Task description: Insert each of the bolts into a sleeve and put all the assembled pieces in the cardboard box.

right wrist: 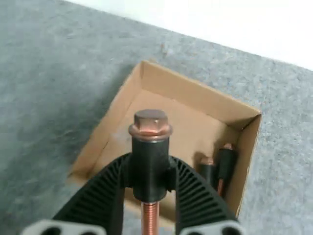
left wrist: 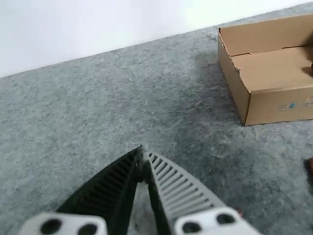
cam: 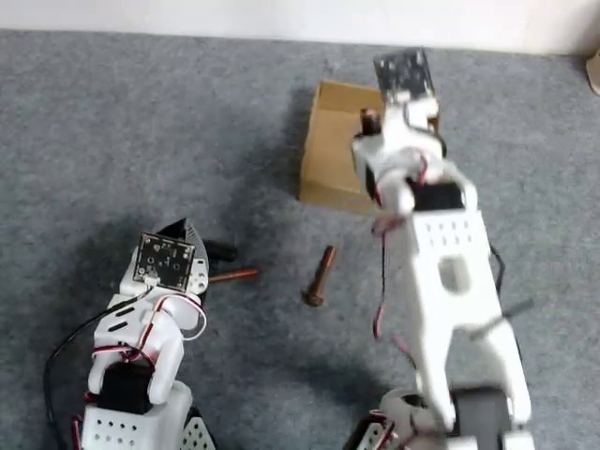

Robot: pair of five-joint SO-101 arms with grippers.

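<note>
Sleeve (right wrist: 149, 152) with a copper bolt (right wrist: 150, 123) through it, clamped in the right end effector (right wrist: 149, 171) above the cardboard box (right wrist: 195, 95); two assembled pieces (right wrist: 226, 164) lie in one corner. Left end effector (left wrist: 143, 155), jaws together, hangs over the grey worktop (cam: 141, 122) beside a loose bolt (cam: 234, 275) and black sleeve (cam: 221, 250). Second bolt (cam: 320, 277) lies between the arms.

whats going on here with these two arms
The right gripper holds a bolt in its sleeve over the cardboard box, where two finished pieces already lie. The left gripper is shut and empty. A loose bolt, a second bolt and a black sleeve lie on the carpet.
</note>
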